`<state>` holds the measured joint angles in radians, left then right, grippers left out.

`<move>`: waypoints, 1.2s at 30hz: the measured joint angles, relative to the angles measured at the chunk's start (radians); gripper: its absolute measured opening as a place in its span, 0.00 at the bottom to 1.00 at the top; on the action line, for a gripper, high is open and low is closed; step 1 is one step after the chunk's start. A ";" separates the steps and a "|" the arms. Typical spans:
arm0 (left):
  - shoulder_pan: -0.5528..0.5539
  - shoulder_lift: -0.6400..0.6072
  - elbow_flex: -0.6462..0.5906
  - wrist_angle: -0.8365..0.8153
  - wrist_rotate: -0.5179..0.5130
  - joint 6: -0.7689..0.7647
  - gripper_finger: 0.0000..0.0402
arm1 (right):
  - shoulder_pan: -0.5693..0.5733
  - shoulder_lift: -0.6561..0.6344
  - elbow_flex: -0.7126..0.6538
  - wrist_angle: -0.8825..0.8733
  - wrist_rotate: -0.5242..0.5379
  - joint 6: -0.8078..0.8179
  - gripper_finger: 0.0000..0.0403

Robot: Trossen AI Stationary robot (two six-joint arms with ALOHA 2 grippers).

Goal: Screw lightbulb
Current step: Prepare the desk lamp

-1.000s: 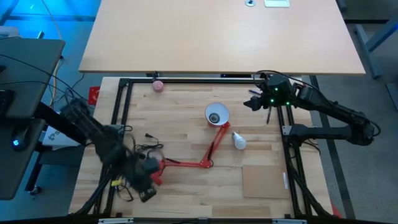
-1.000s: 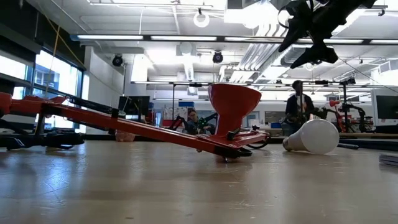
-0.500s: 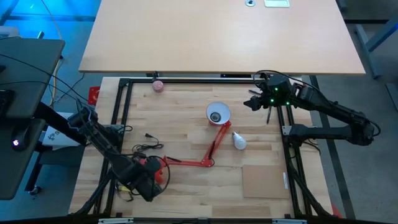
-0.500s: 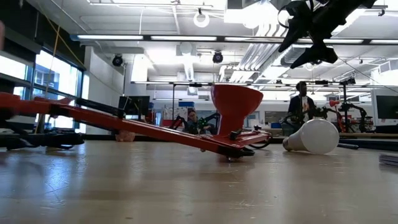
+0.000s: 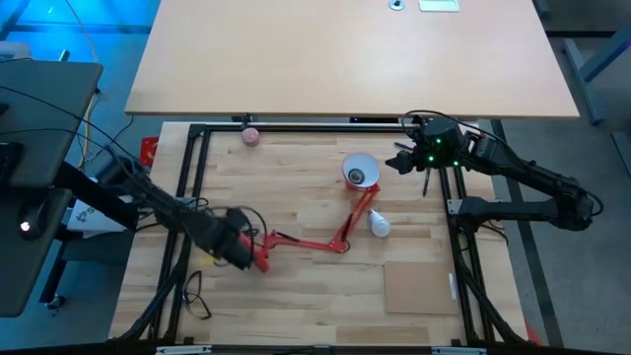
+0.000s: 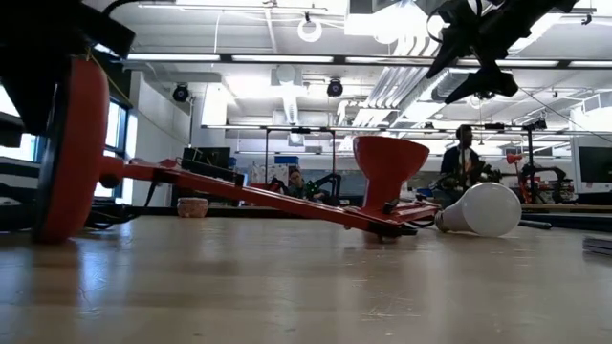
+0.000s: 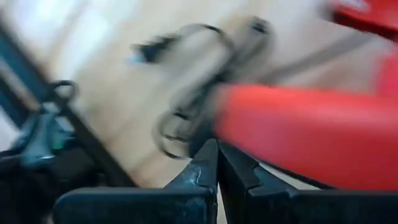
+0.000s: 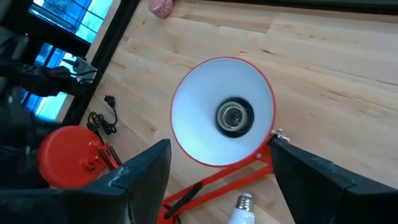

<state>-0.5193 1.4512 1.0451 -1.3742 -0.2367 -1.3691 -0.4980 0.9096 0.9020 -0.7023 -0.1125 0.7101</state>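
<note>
The desk (image 5: 296, 212) of pale wood planks lies under me inside its black frame, and most of the job is still ahead. Across it sprawls the red lamp (image 5: 315, 242), its jointed arm flat on the wood, its round base (image 6: 59, 153) tipped up on edge at my left side. The shade (image 8: 222, 112) faces upward with the socket (image 8: 234, 117) bare and empty, so nothing has been screwed in yet.

My left hand (image 5: 235, 248) is at that base, fingers (image 7: 202, 171) pressed together; I judge it is not gripping the base's edge, though the wrist view is too smeared to be sure. My right hand (image 5: 404, 158) hovers above the far right corner of the desk, fingers (image 8: 143, 171) spread and carrying nothing, looking down on the shade.

The lightbulb (image 5: 380, 224) lies on its side on the wood, just beside the lamp's arm and near the shade, untouched. A small pink ball (image 5: 250, 136) sits by the far rail.

What remains: pick up the bulb, line it up with the socket and twist it home.
</note>
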 joint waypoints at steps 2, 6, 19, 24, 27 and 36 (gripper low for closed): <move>0.038 -0.075 -0.027 -0.023 -0.011 -0.028 0.00 | 0.000 0.000 0.000 0.004 0.000 0.000 0.66; 0.097 -0.225 0.008 0.037 -0.023 -0.042 0.00 | 0.000 0.000 0.000 0.022 0.001 -0.003 0.66; 0.210 0.106 0.337 0.271 0.100 0.470 0.00 | 0.000 0.000 0.000 0.025 0.003 -0.003 0.66; 0.206 0.206 0.406 0.277 0.166 0.512 0.00 | 0.000 0.000 0.000 0.025 0.003 -0.003 0.66; 0.186 0.226 0.401 0.275 0.251 0.474 0.00 | 0.000 0.000 0.000 0.023 0.002 -0.004 0.66; 0.115 0.225 0.301 0.450 0.258 0.349 0.00 | 0.000 0.000 0.000 0.018 0.004 -0.004 0.66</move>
<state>-0.4042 1.6764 1.3465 -0.9242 0.0209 -1.0197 -0.4980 0.9096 0.9020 -0.6841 -0.1085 0.7063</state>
